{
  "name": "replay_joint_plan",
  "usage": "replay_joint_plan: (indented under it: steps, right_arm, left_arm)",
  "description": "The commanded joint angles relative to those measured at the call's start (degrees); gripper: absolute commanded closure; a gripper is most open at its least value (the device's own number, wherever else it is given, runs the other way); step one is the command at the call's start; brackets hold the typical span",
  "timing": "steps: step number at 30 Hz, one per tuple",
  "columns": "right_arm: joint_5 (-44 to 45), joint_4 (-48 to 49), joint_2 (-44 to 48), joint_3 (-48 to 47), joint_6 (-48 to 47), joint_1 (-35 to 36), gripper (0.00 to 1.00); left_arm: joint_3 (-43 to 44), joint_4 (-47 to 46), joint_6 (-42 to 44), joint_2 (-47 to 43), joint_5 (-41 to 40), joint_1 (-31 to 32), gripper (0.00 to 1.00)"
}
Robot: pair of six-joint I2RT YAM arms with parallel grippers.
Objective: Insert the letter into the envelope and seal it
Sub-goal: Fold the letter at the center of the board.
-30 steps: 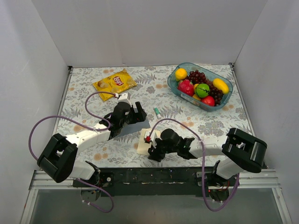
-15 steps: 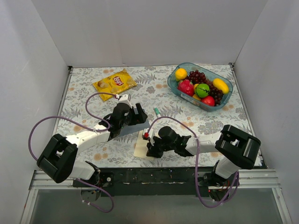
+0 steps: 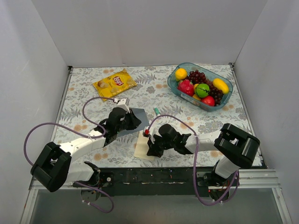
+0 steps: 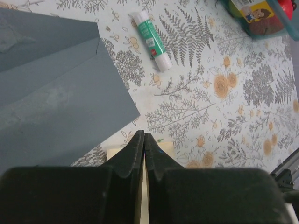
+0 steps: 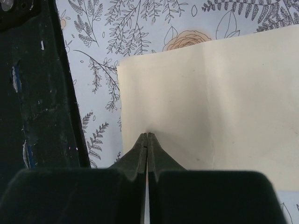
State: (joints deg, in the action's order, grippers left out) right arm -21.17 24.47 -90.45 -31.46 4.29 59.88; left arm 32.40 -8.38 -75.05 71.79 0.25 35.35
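The letter point(image 3: 140, 148) lies flat on the desk point(image 3: 224, 123), close to its near edge. The desk wears a pale cloth printed with grey ferns and orange blooms. Plain white walls point(image 3: 149, 32) close it in on three sides, and a black rail point(image 3: 154, 175) runs just nearer than the letter.

Just beyond the letter, to its far left, sits the envelope point(image 3: 139, 117), and a little further beyond is a green-and-white glue stick point(image 3: 157, 111). Well apart from the letter are a yellow crisp bag point(image 3: 114, 82) to the far left and a clear blue bowl point(image 3: 218, 106) of fruit to the far right.

From above, the right arm covers the letter's right side and the left arm hides the envelope's left part. The left wrist view shows only a cream sliver of the letter.

The right claw point(image 5: 147, 136) is clenched, its tips resting on the letter close to its near edge, with faint creases running out from them. Whether paper is nipped between the tips I cannot tell. The left claw point(image 4: 144, 138) is also clenched, with nothing visible between its tips. It hangs over the letter's far corner, just past the envelope's corner.
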Motion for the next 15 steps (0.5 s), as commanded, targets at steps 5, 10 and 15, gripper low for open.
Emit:
replay_joint_plan:
  steps: [5,10,15]
  right_arm:
    - [2.0,-6.2,-2.2,-0.4,1.2,-1.5,0.99]
    - [1.2,-6.8,-3.1,-1.2,1.8,-2.2,0.99]
    - [0.3,-6.8,-3.6,-1.6,2.5,-2.8,0.99]
  left_arm:
    - [-5.9,-0.5,-1.2,-5.3,6.3,0.2,1.00]
    - [-7.3,-0.8,-1.6,-4.6,7.8,1.5,1.00]
    - [-7.3,-1.3,-1.3,-3.5,8.5,2.4,1.00]
